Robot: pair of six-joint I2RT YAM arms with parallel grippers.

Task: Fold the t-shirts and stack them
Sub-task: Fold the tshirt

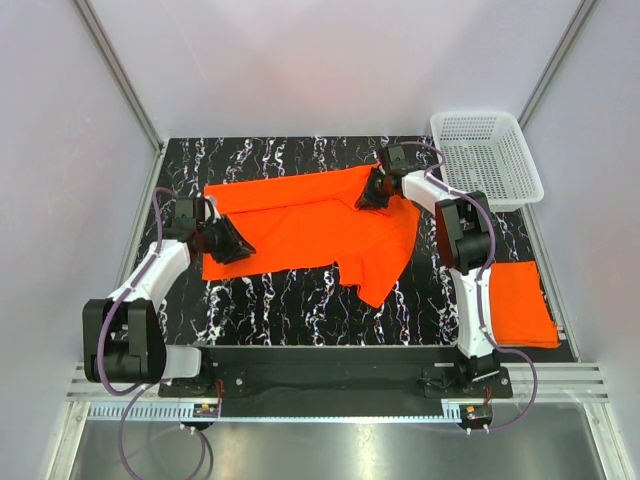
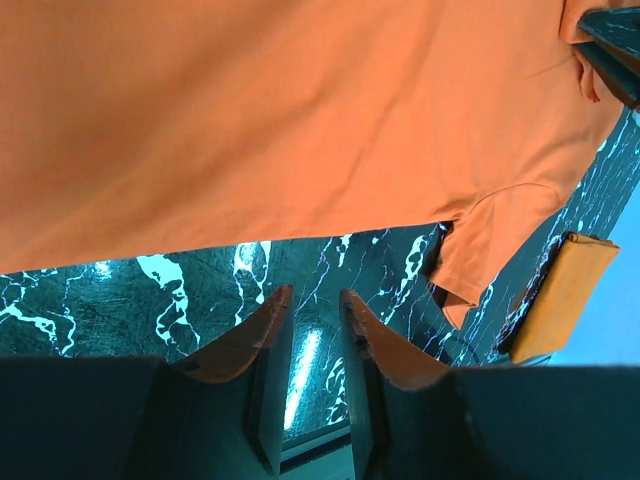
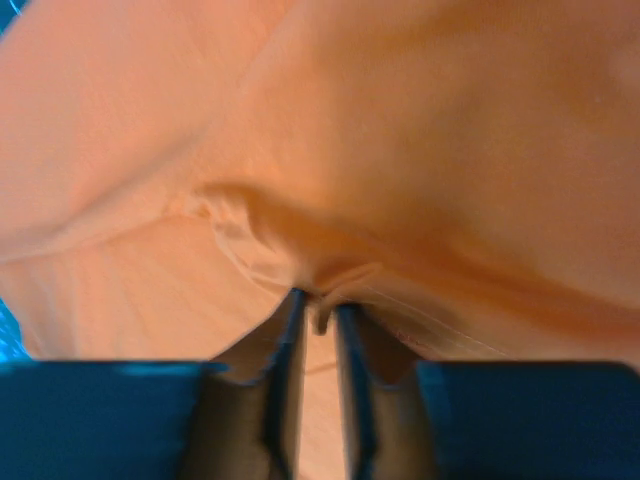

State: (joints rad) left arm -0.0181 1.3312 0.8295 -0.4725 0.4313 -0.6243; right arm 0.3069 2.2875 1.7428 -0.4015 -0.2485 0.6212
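Note:
A bright orange t-shirt (image 1: 310, 225) lies spread across the black marble table (image 1: 290, 300), with one sleeve hanging toward the front right. My left gripper (image 1: 233, 245) is at the shirt's left front edge. In the left wrist view it (image 2: 312, 292) is slightly open and empty, with bare table between the fingers and the shirt's hem (image 2: 300, 120) just beyond the tips. My right gripper (image 1: 368, 195) is at the shirt's far right part. In the right wrist view it (image 3: 318, 300) is shut on a small fold of the orange cloth (image 3: 400, 150). A second orange t-shirt (image 1: 520, 305) lies folded at the front right.
A white mesh basket (image 1: 487, 155) stands at the back right corner. White walls and metal frame posts close in the table on three sides. The folded shirt also shows at the right of the left wrist view (image 2: 575, 285).

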